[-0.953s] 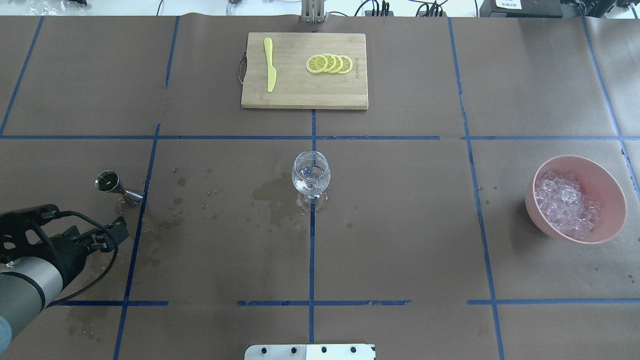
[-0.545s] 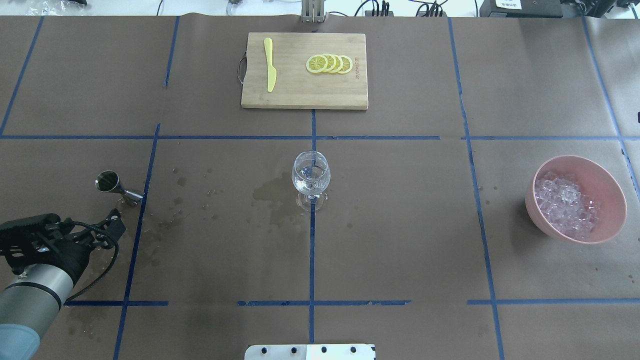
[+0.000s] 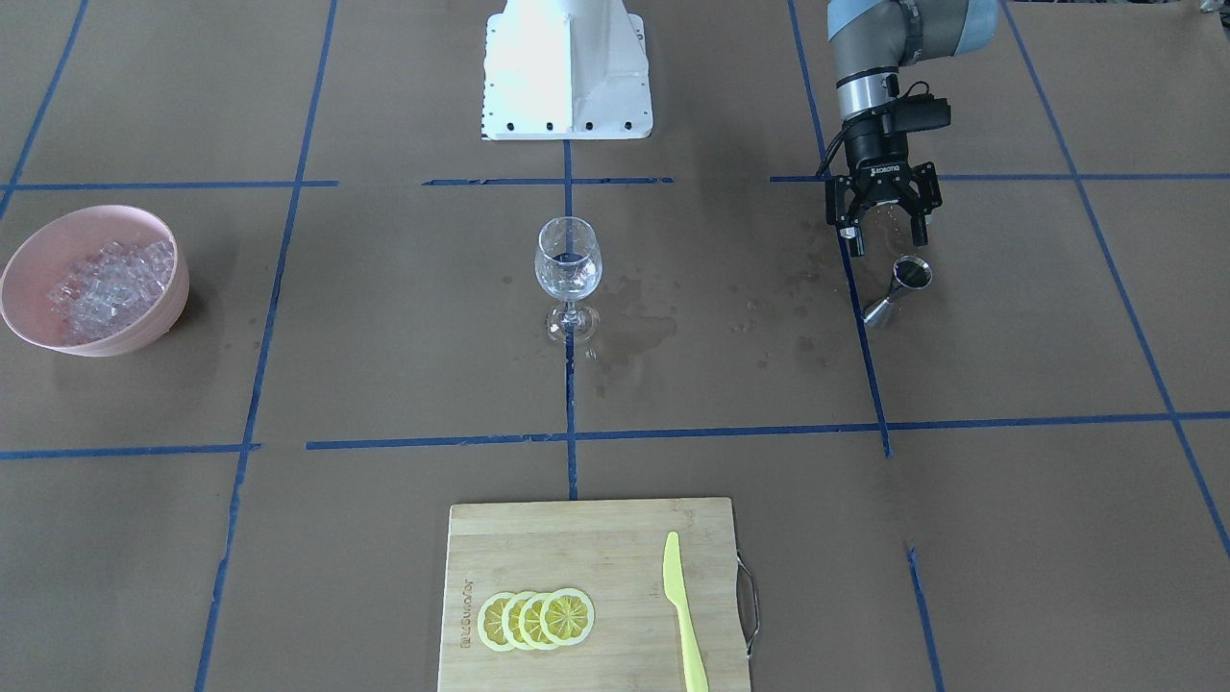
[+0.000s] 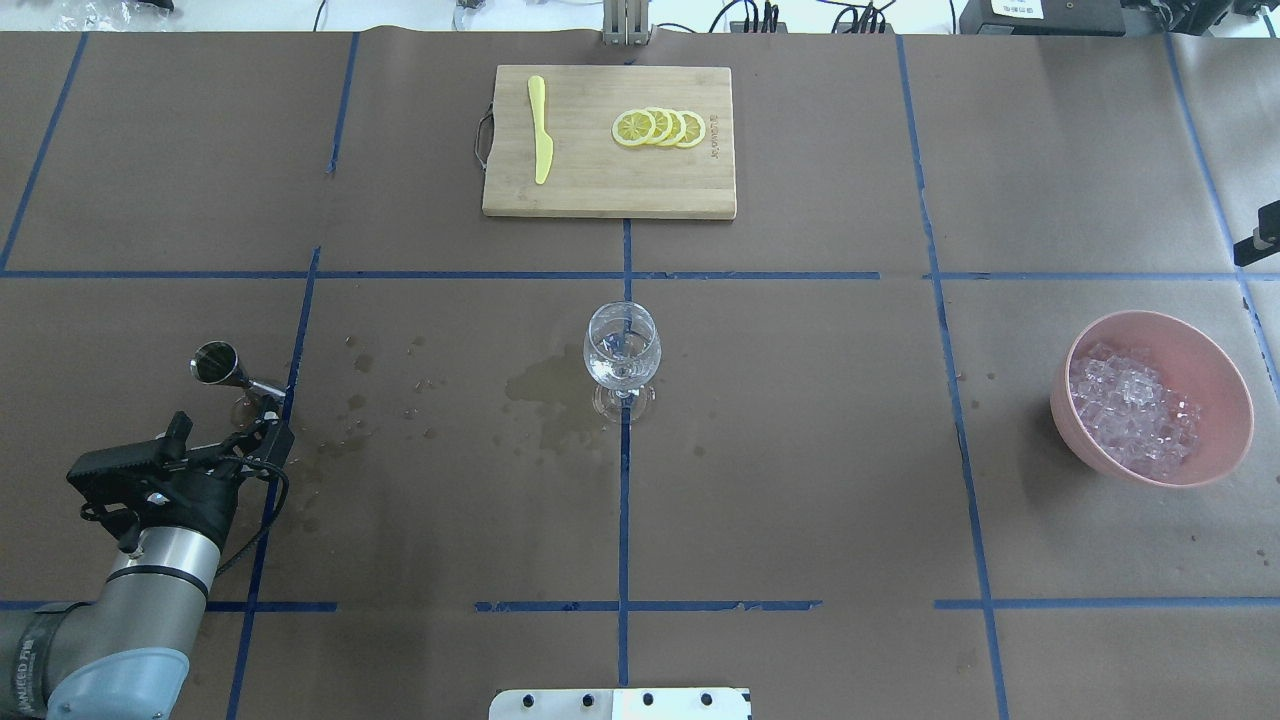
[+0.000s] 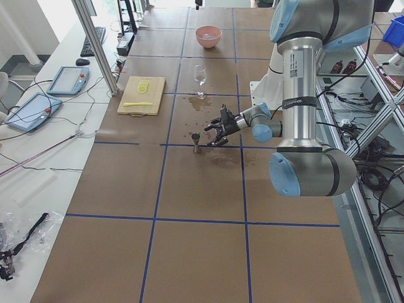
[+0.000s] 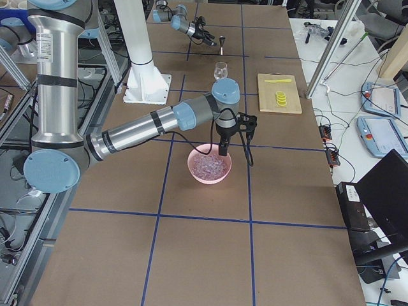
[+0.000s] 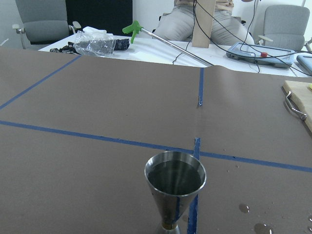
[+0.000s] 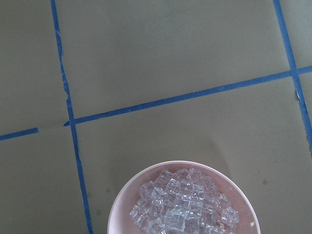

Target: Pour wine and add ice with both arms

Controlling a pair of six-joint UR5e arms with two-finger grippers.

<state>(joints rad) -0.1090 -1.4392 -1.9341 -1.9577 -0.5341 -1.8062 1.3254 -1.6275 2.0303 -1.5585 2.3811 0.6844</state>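
Steel jigger stands upright well off to the robot's left of the wine glass, and the wine sits dark in its upper cup. The left gripper hangs just on the robot's side of the jigger, jaws spread apart with nothing between them. Well off to the other side of the glass, the ice lies heaped in a pink bowl. The right gripper hovers over that bowl, pointing down, its jaws wide apart. Wet spots darken the paper beside the glass's foot.
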